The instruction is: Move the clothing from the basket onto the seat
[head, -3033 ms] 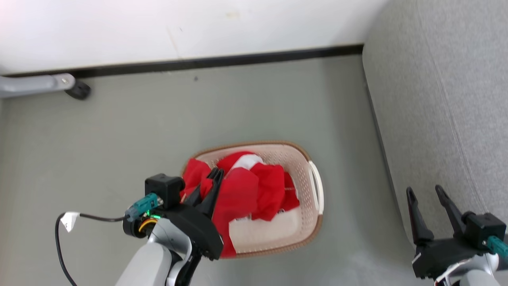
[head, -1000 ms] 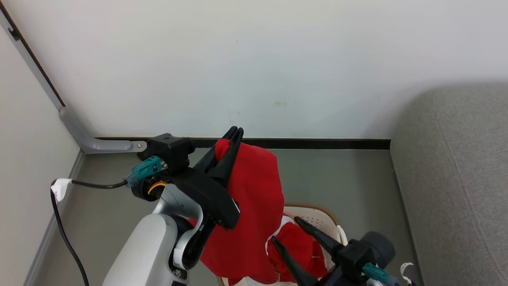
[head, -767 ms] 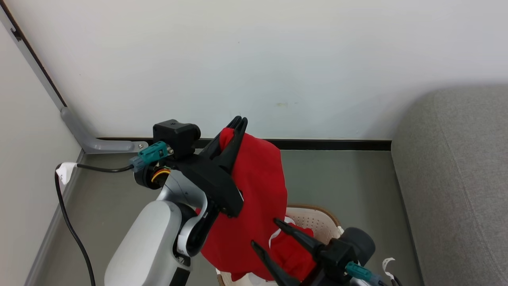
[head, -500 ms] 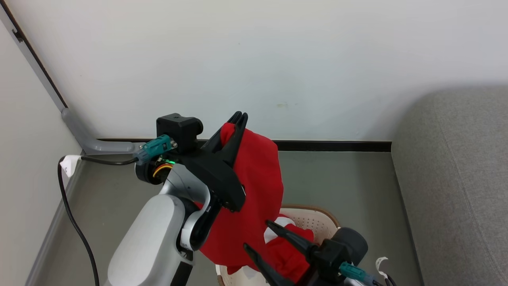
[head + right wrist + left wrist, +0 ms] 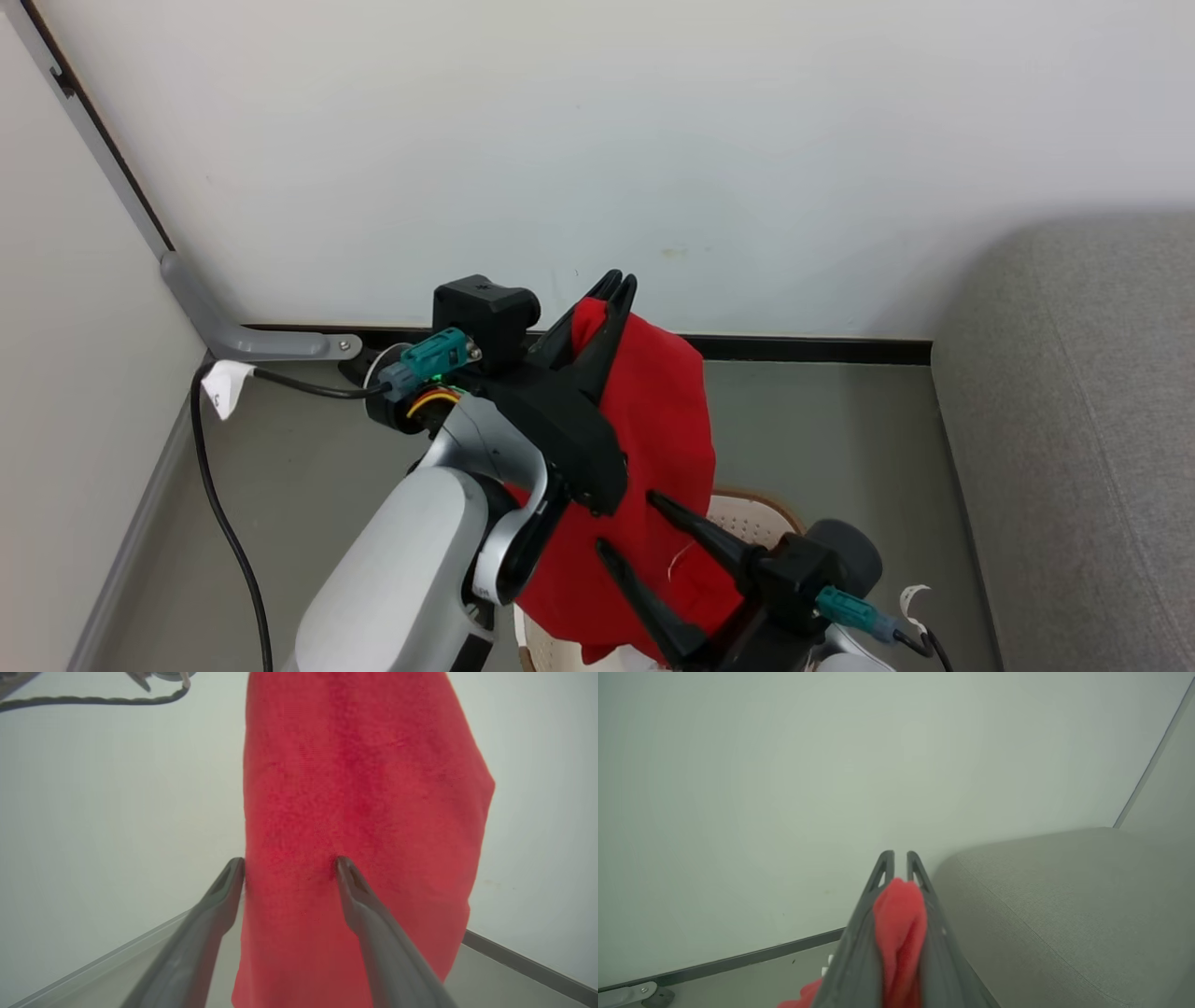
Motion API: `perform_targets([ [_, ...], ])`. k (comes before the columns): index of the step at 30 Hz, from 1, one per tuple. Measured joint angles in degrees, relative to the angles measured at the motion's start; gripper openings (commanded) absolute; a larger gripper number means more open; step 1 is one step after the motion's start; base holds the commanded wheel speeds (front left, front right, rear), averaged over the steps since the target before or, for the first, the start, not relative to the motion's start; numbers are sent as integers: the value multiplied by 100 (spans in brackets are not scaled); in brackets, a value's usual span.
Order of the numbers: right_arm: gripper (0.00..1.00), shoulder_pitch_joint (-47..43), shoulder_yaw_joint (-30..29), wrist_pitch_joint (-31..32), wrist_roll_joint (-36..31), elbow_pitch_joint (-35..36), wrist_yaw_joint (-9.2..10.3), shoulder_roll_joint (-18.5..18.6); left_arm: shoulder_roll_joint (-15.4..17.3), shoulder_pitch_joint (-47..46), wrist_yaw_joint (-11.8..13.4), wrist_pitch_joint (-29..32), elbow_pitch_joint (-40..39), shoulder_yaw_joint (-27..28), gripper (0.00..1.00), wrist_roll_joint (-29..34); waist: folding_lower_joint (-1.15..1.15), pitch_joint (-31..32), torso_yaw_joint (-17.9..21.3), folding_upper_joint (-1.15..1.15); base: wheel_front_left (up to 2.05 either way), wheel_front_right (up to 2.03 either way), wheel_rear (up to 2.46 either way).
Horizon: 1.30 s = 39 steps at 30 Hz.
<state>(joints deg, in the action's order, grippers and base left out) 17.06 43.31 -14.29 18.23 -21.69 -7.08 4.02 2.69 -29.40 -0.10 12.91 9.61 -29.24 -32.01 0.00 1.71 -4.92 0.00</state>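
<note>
Backdrop: white wall (image 5: 653,140), grey floor (image 5: 822,429), large grey fabric sofa (image 5: 1074,420) at right.
Left gripper (image 5: 616,278): clamped on soft red fabric garment (image 5: 653,401), held above cream perforated plastic basket (image 5: 747,509).
Right gripper (image 5: 627,521): spread wide, tips at the cloth.

basket (image 5: 752,513) mostly hidden behind clothing (image 5: 663,420), seat (image 5: 1074,420) cropped

Count, as seen: garment (image 5: 663,420) ×1, red; basket (image 5: 747,511) ×1; sofa (image 5: 1074,420) ×1; grippers ×2 (left gripper (image 5: 611,280), right gripper (image 5: 627,520)); grey bracket (image 5: 271,343) ×1, at wall foot
</note>
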Motion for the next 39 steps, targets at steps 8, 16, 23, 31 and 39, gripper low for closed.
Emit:
perform_targets([
  [8,100,1,-136,0,0,-45,2,-12,-7,0,129,-93,-516,-275,0,-16,0,26,-70,0,0,0,0],
  [16,100,1,-349,0,-2,-68,99,-16,0,107,222,-91,-1125,-622,0,-71,0,46,-132,0,0,0,0],
  [23,0,-1,-477,0,-12,-67,112,-20,0,197,304,-37,-1359,-775,0,-246,0,40,-176,0,0,0,0],
  [31,0,-38,-457,1,-9,-20,101,-20,36,391,453,-9,-1113,-401,0,-344,0,-4,-150,0,0,0,0],
  [39,0,-157,-555,1,100,127,52,37,183,687,472,-9,-743,-203,73,-446,0,-89,-15,0,0,0,0],
])
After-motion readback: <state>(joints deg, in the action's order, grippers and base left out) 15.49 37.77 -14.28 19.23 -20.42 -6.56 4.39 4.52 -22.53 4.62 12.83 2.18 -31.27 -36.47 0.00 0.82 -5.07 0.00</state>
